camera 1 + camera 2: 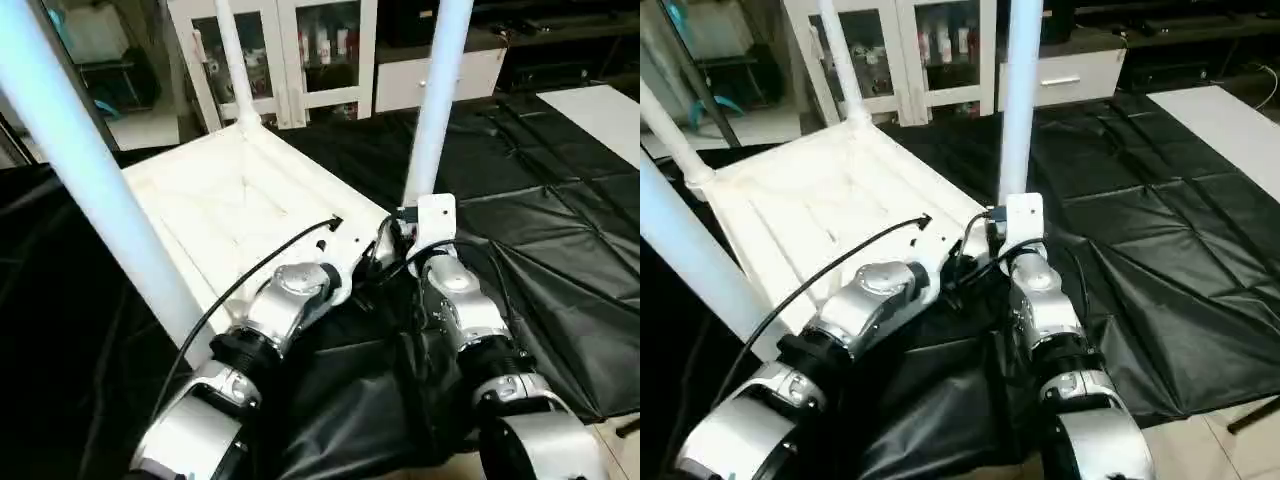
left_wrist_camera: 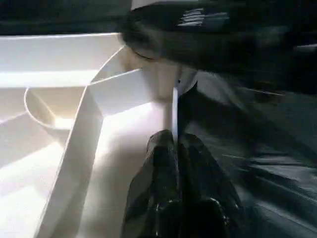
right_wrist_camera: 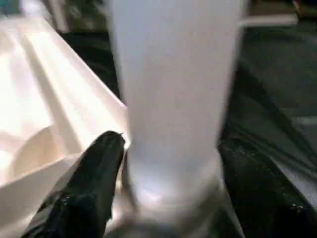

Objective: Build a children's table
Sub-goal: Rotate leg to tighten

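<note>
White plastic rectangular table top (image 1: 235,200) lies upside down on black sheet (image 1: 560,230), tapered white tube legs upright in corner sockets. Right gripper (image 3: 168,163) straddles near leg (image 3: 173,89) at base, fingers spread around it, likely seating it. Left gripper (image 2: 176,148) pinched together on top's thin edge, probably steadying it.

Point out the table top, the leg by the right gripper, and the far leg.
table top (image 1: 230,200): left eye view, ribbed underside.
near right leg (image 1: 432,120): left eye view, mid shaft.
far leg (image 1: 236,70): left eye view, lower shaft.
</note>
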### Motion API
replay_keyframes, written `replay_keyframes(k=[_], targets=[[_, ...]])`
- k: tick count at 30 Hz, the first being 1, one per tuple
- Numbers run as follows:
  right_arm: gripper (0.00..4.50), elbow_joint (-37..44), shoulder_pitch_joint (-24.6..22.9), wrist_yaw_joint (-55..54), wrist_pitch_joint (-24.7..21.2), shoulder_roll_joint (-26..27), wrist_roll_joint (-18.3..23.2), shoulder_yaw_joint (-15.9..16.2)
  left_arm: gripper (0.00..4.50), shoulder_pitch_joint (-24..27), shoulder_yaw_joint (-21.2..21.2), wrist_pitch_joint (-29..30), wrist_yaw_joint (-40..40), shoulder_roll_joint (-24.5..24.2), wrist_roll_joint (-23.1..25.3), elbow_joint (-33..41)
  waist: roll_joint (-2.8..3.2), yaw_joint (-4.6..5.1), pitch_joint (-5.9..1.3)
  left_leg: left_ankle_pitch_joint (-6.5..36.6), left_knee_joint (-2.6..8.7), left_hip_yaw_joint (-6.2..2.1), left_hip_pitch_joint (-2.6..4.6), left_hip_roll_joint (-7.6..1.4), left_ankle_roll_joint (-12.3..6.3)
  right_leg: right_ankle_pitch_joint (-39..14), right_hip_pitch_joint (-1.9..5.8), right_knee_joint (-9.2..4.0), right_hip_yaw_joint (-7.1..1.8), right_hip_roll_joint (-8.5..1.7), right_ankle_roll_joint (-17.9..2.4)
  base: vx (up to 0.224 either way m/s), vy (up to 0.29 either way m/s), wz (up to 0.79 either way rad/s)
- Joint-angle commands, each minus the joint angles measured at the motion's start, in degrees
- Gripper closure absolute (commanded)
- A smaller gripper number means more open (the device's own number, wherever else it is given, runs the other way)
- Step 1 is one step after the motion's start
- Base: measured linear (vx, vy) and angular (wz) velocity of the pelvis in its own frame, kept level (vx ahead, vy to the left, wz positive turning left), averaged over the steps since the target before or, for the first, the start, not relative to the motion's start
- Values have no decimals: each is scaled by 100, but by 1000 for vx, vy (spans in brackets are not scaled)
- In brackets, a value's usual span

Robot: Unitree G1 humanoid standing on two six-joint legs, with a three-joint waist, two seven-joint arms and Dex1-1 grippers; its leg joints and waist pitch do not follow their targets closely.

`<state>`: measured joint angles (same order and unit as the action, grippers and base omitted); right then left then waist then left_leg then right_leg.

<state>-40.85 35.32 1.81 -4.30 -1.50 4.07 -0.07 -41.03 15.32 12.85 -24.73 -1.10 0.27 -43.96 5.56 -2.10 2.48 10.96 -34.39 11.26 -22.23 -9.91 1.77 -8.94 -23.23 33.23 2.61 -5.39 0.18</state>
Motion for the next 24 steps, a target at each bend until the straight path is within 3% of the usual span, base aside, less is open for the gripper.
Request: replay_keyframes(k=[1,5,6,7,8,10,11,12,15,17,21,22,24], targets=[[79,588,-106,283,-155,0,20,251,450,170,-77,-10,-183,-247,119,198,-119,-22,-422,811,439,-192,0,-226,-509,-1035,333,-307,-78,-290,-1073,0,0,0],[58,1219,-356,1016,-636,-313,136,454,450,575,334,-110,-1503,-678,36,878,-105,-35,-455,488,362,-147,74,-241,-717,-431,262,-247,-114,-275,-1396,0,0,0],[50,1219,-356,1016,-636,-313,136,454,450,575,334,-110,-1503,-678,36,878,-85,-54,-447,499,365,-140,85,-254,-748,-388,256,-240,-115,-273,-1468,0,0,0],[42,1557,-559,1724,-783,-675,184,664,450,804,605,-106,-2137,-1020,22,1283,-75,-95,-444,610,368,-135,119,-271,-717,-431,254,-237,-110,-269,-1487,0,0,0],[42,1557,-559,1724,-783,-675,184,664,450,804,605,-106,-2137,-1020,22,1283,-76,-103,-437,633,375,-136,118,-287,-706,-448,256,-239,-118,-276,-1475,0,0,0],[42,1949,-820,2406,-1054,-1195,192,827,450,1024,830,15,-2708,-1360,-119,1729,-81,-152,-426,762,390,-122,150,-297,-597,-568,239,-245,-124,-262,-1460,0,0,0],[42,1978,-841,2457,-1068,-1236,191,838,450,1040,846,23,-2750,-1384,-132,1763,-107,-184,-400,911,414,-119,140,-309,-521,-727,243,-247,-136,-266,-1413,0,0,0],[42,2117,-940,2680,-1138,-1427,187,882,450,1114,911,67,-2939,-1486,-198,1926,-95,-189,-383,1085,449,-123,151,-310,-400,-1030,234,-272,-138,-269,-1344,0,0,0],[42,2690,-1319,3894,-1320,-2074,655,986,450,1335,1049,346,-3563,-1781,-402,2477,-126,-224,-346,1514,489,-119,165,-322,-222,-1441,234,-311,-175,-279,-1203,0,0,0],[42,2864,-1501,4383,-1467,-2393,830,979,450,1411,1109,582,-3866,-1903,-492,2697,-134,-267,-348,1562,489,-119,188,-330,-181,-1546,217,-324,-192,-292,-1176,0,0,0],[42,2889,-1646,4859,-1383,-2659,922,987,450,1458,1160,760,-4102,-2009,-579,2861,-148,-294,-354,1404,470,-118,167,-311,-190,-1543,215,-331,-197,-304,-1194,0,0,0],[42,2878,-1695,5064,-1344,-2729,988,978,450,1474,1158,765,-4139,-2031,-586,2889,-97,-294,-357,1371,459,-115,170,-306,-206,-1515,203,-326,-199,-300,-1210,0,0,0],[42,2896,-1729,5222,-1338,-2794,1026,990,450,1490,1168,786,-4169,-2065,-600,2938,-129,-285,-357,1348,462,-115,157,-300,-219,-1469,212,-332,-188,-284,-1223,0,0,0]])
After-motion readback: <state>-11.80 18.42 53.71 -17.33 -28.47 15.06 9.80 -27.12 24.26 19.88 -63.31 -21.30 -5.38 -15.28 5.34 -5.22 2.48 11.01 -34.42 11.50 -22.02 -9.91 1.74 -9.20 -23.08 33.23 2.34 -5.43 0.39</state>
